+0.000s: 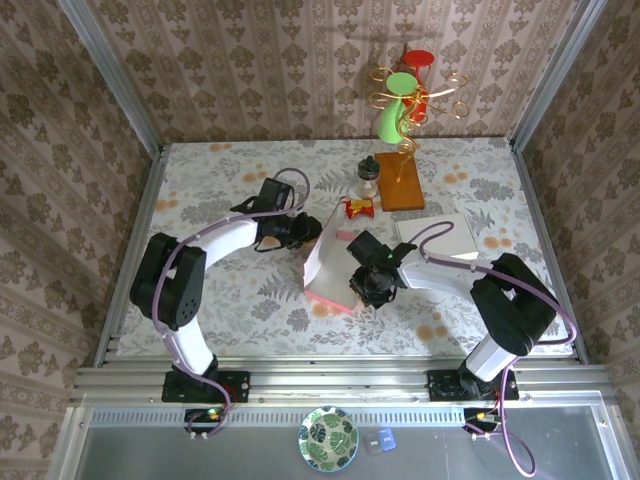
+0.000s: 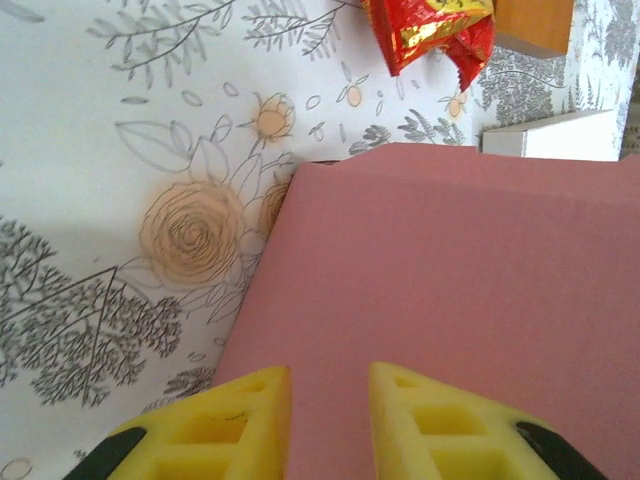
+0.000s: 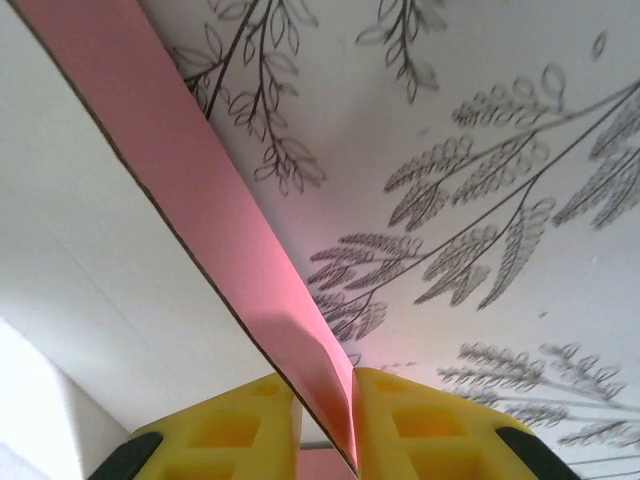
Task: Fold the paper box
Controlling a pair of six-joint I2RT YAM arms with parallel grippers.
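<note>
Two arms meet at the large pink-and-white card paper box (image 1: 322, 262), which stands half-raised in the middle of the floral-patterned counter (image 1: 230, 300). The right gripper (image 3: 328, 385) has its yellow jaws part open and opening, on either side of a pink wall edge. The left gripper (image 2: 330, 385) sits at the box's far-left panel, jaws narrowly apart over the pink face; whether they hold it cannot be told. Close beyond lie a red foil snack packet (image 1: 358, 207), a small dark-capped bottle (image 1: 369, 178) and an orange wooden block (image 1: 400, 188). A plain white square card (image 1: 445, 232) lies beside the right arm.
</note>
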